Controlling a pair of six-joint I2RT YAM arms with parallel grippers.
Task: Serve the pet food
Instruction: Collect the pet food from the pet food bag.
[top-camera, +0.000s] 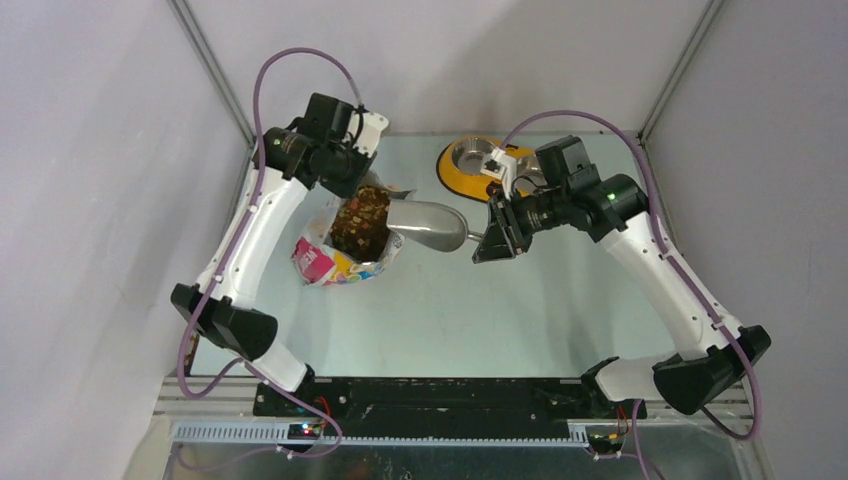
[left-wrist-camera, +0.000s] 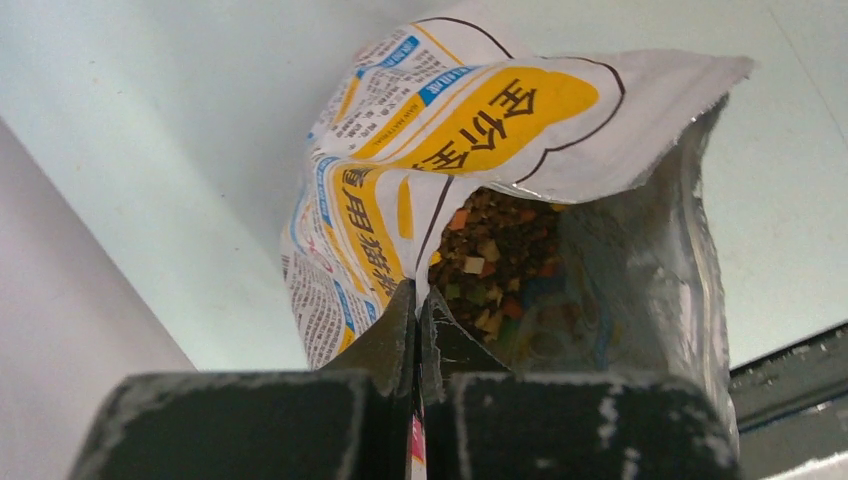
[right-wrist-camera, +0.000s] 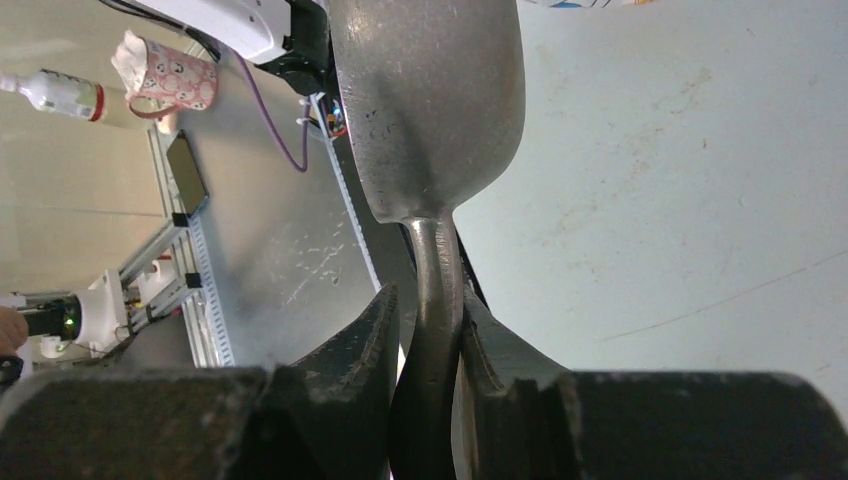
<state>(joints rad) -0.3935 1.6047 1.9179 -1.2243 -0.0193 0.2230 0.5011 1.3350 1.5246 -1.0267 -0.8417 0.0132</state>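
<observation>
Left jaws: fully closed, pinching the far rim of the bag (left-wrist-camera: 450, 120) at its torn mouth. Seen from the left wrist, the two fingers (left-wrist-camera: 385, 335) met with only the foil edge between them.

Bag stood on the counter (top-camera: 500, 310) left of centre, under the left arm (top-camera: 250, 220), with its mouth gaping upward. It was glossy white with yellow and pink print and a silver lining.

Pet food (top-camera: 362, 222) was all inside the bag, piled close to the opening. The pieces were brown and tan, with some orange and greenish bits showing in the left wrist view (left-wrist-camera: 500, 260).

Right jaws: partly open and clamped on the thin handle of the grey metal scoop (right-wrist-camera: 430, 100), one finger on each side of the stem. The right wrist view showed the scoop's rounded back.

From above, the scoop (top-camera: 430, 225) lay roughly level, just right of the bag. Its front end was at the bag's rim; contact could not be made out. Could not tell whether the scoop had kibble in it.

Yellow feeder (top-camera: 470, 165) sat at the far side of the counter, apart from the bag and partly hidden by the right arm (top-camera: 680, 290). Two steel bowls were visible in it.

Off the counter, the right wrist view showed a pink mug (right-wrist-camera: 165, 75) beside a white bottle (right-wrist-camera: 50, 92).
</observation>
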